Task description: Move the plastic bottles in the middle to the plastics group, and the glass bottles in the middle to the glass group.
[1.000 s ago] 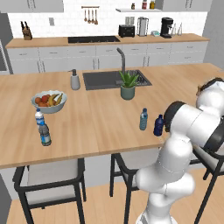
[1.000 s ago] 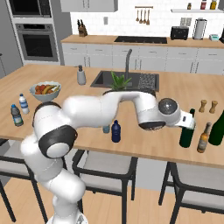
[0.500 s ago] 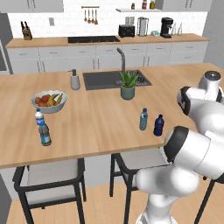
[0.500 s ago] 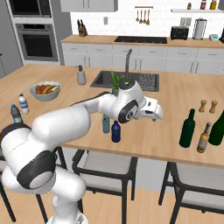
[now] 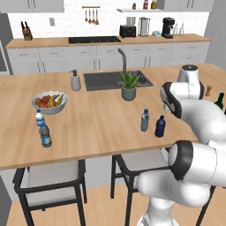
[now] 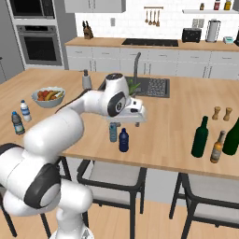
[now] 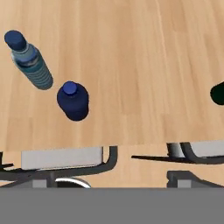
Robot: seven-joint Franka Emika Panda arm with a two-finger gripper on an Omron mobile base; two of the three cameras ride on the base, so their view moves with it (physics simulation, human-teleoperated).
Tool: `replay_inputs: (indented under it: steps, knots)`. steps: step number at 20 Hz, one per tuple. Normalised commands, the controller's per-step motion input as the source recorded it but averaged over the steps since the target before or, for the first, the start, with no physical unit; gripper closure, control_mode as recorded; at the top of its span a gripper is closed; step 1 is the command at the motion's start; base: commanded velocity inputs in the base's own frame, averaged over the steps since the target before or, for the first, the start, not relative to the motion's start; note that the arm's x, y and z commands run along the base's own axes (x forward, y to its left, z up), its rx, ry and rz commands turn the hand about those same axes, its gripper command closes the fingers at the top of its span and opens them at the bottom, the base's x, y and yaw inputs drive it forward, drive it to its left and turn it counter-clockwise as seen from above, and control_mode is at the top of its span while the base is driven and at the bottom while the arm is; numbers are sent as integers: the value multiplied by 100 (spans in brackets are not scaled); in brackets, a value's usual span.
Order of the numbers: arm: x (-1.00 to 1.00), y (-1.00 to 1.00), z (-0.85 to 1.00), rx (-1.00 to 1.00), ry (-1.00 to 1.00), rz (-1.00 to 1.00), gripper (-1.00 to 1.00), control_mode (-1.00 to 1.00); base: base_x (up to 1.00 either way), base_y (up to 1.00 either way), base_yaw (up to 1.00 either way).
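Note:
Two plastic bottles stand side by side near the counter's front edge: a slim pale-blue one with a blue cap (image 6: 113, 133) (image 5: 145, 120) (image 7: 30, 61) and a squat navy one (image 6: 123, 140) (image 5: 160, 126) (image 7: 73, 100). My gripper (image 6: 120, 124) hangs open just above them, holding nothing. The tall green wine bottle (image 6: 200, 137) (image 7: 217, 93) stands upright to the right, beside an amber bottle (image 6: 216, 147) and the dark glass bottle (image 6: 232, 137) at the frame edge. The plastics group, a blue-capped water bottle (image 5: 39, 119) (image 6: 25, 111) and a greyish bottle (image 5: 45, 136) (image 6: 17, 123), stands far left.
A fruit bowl (image 5: 49, 101) sits behind the plastics group. A soap dispenser (image 5: 76, 80), the sink (image 5: 106, 79) and a potted plant (image 5: 129, 86) lie toward the back. Two wooden shakers (image 6: 221, 113) stand behind the glass bottles. Stools (image 6: 109, 175) sit under the front edge.
The arm has swung left from beside the green wine bottle to above the two plastic bottles. The jaws stayed open and no bottle moved.

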Motion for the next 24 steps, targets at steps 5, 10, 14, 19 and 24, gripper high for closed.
replay_inputs:
  steps: [5, 10, 14, 19, 24]
  knots:
    - [3, 50, -44, 18, 0, 33, -100, -100, 0, 0, 0]
    - [8, 6, -23, -2, 1, 7, -100, -100, 0, 0, 0]
    - [36, 3, -18, -1, 0, 0, -100, -100, 0, 0, 0]
    - [39, 5, -39, 0, 0, 0, -100, -100, 0, 0, 0]
    - [42, 0, -29, 0, 0, 0, -100, -100, 0, 0, 0]
